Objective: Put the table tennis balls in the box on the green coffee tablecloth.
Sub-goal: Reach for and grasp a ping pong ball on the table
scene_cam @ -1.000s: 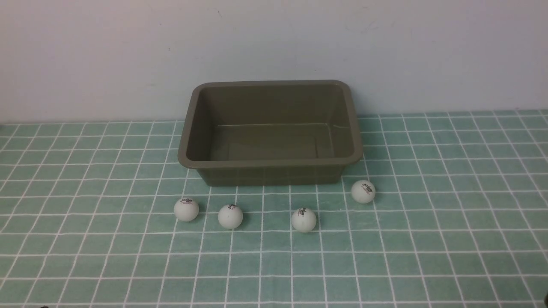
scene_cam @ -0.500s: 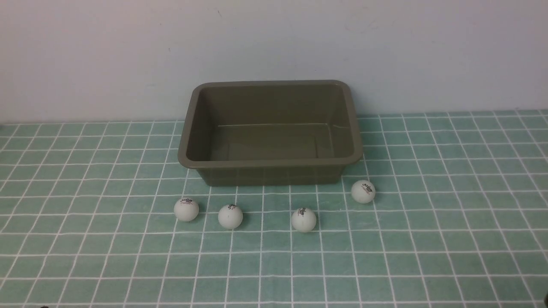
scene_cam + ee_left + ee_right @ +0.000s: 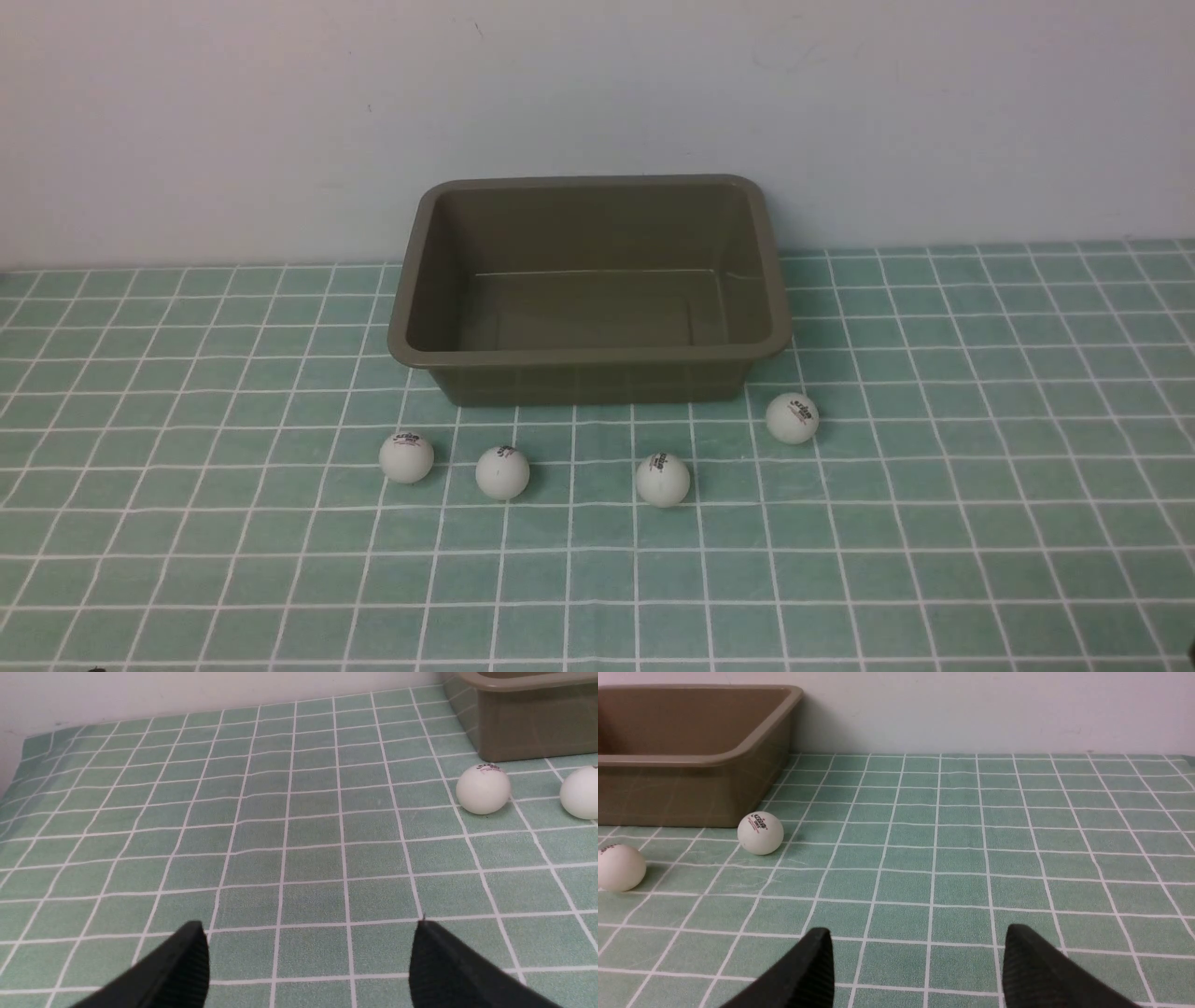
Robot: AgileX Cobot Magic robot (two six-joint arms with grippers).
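Note:
The olive-brown box [image 3: 588,355] stands empty on the green coffee tablecloth [image 3: 934,523] near the wall. Several white table tennis balls lie in front of it: one [image 3: 406,456], another [image 3: 502,471], a third [image 3: 663,480], and one by the box's right corner [image 3: 792,417]. My left gripper [image 3: 310,938] hovers open over bare cloth, with two balls [image 3: 483,788] [image 3: 580,792] ahead of it near the box [image 3: 528,728]. My right gripper [image 3: 917,942] is open and empty too, with two balls [image 3: 760,832] [image 3: 619,867] off to its side beside the box [image 3: 691,784]. Neither arm shows in the front view.
A pale wall [image 3: 597,93] rises directly behind the box. The cloth's left edge [image 3: 14,779] meets the wall in the left wrist view.

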